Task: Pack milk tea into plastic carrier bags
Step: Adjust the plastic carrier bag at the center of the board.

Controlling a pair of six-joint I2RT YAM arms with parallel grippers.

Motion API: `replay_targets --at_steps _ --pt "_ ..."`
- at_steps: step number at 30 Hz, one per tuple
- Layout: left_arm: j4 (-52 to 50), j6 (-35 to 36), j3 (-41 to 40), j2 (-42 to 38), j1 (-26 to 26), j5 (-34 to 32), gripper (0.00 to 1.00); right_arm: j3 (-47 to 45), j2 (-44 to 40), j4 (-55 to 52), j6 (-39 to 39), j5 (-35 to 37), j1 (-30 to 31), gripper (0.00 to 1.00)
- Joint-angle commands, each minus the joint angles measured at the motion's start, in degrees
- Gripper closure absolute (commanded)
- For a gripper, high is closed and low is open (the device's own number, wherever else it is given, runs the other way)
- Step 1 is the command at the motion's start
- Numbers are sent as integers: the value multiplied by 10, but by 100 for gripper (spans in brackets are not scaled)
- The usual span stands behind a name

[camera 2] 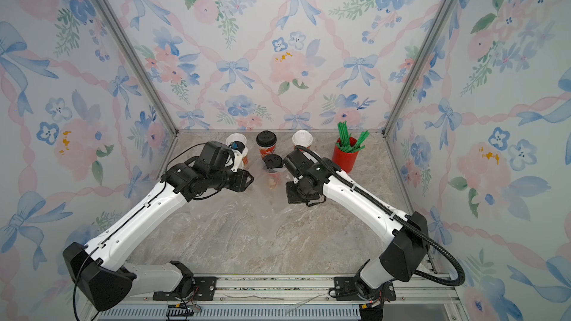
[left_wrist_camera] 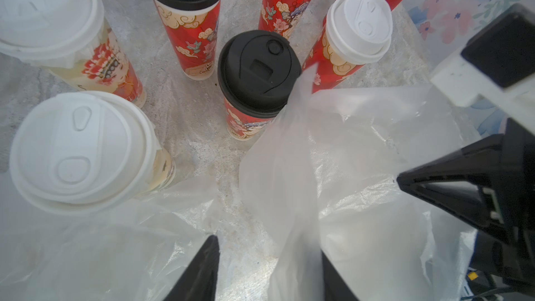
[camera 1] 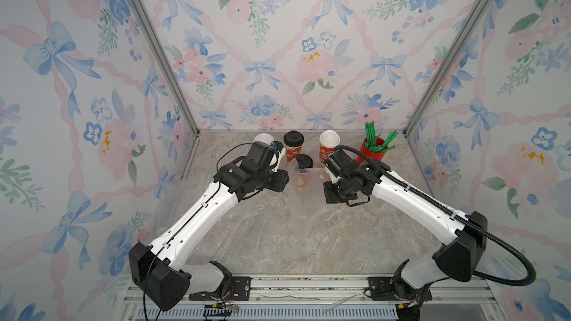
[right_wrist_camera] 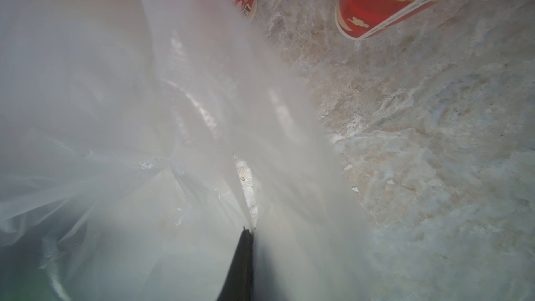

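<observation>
Right hand (right_wrist_camera: pixel 247 228) is pinched together on a fold of the plastic carrier bag (left_wrist_camera: pixel 362 154), lifting the film just beside the nearer black-lidded cup (left_wrist_camera: pixel 257 68). The bag's edge overlaps that cup's lid in the left wrist view, and I cannot tell whether they touch. Left hand (left_wrist_camera: pixel 269 244) has its fingers apart short of that cup, with a ridge of film rising between them and nothing clamped. All six milk tea cups stand upright on the bench (left_wrist_camera: pixel 185 111), the other five close around the black-lidded cup, and none appears to be inside the held bag. The straw cup (camera 1: pixel 372 152) stands beyond them.

The likely trouble is the film. It is thin and slick and could slide out of the single pinch, or the left hand could close on both layers and seal the mouth. A tug could also drag plastic against the tall, narrow-footed black-lidded cup and tip it into its neighbours
</observation>
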Motion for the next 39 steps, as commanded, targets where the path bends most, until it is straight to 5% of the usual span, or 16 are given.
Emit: replay_targets --at_steps 1,8,11,16,24,29,39 --pt "-6 7 2 -6 3 -10 46 7 -4 -9 7 0 8 92" --pt "-5 2 15 -7 4 1 55 3 -7 -9 8 4 14 91" --pt "-4 -3 23 -13 4 16 45 1 -8 -11 9 6 14 91" --pt "12 -10 20 -25 2 37 43 1 -11 -10 10 5 15 90" --pt "26 -7 -8 -25 1 46 77 2 -9 -11 7 4 15 88" --pt "44 -24 -28 -29 1 72 36 6 -10 -12 6 8 15 89" --pt "43 -37 -15 -34 10 140 25 9 -9 -39 -7 68 18 95"
